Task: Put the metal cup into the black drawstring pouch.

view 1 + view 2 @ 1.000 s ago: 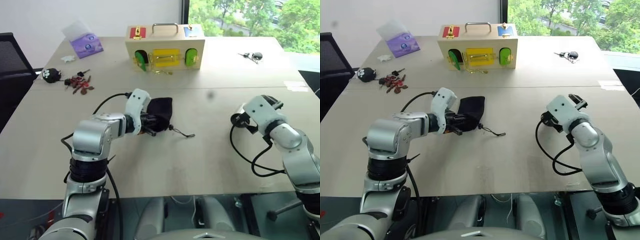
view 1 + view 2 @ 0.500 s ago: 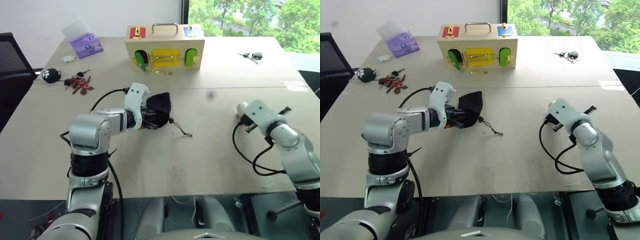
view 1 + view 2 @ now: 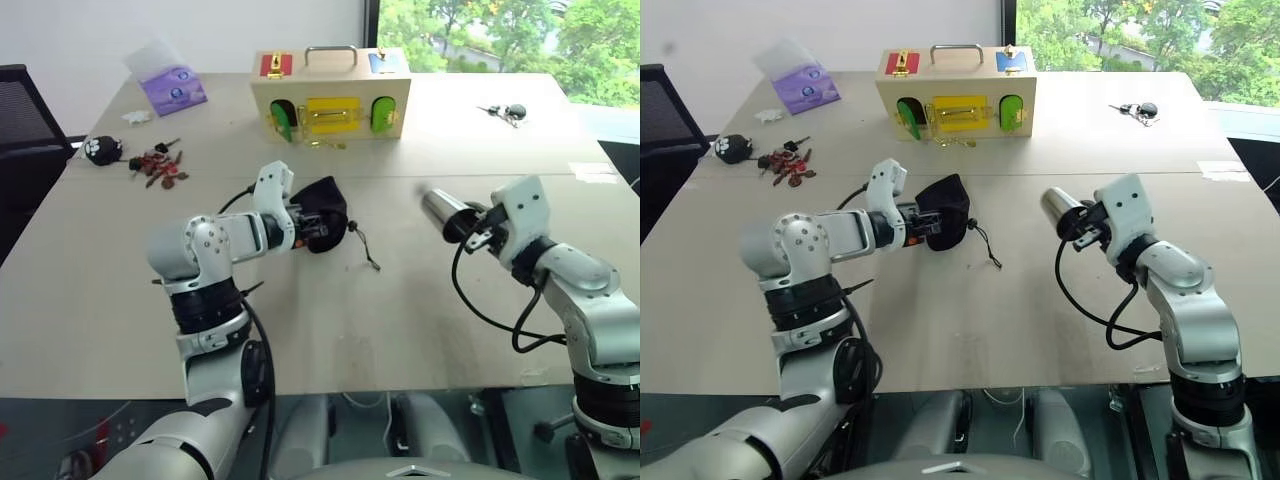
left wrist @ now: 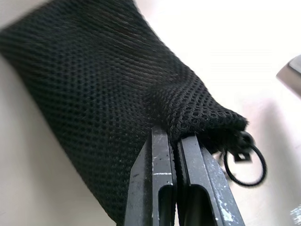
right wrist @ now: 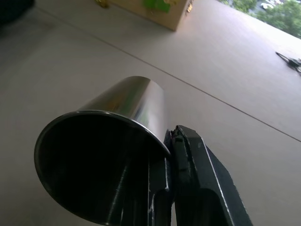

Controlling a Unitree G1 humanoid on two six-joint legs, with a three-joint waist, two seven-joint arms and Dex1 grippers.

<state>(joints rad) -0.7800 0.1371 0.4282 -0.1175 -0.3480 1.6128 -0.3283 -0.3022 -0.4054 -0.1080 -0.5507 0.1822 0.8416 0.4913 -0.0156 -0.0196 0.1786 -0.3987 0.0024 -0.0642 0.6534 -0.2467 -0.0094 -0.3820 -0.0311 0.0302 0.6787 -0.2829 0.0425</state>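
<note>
I judged the job roughly half done: both pieces were in hand, but the metal cup (image 3: 437, 209) was not yet in the black drawstring pouch (image 3: 322, 213), and the two sat well apart. My left gripper (image 4: 176, 141) was pinched fully closed on the mesh edge at the pouch's mouth, holding the bag just above the table (image 3: 330, 330), its cord dangling toward five o'clock. My right gripper (image 5: 170, 141) was clamped tight on the cup's rim wall, one finger inside and one outside, with the cup lying tipped at the pouch's three o'clock. What remained was bringing the cup over and getting it into the mouth.
</note>
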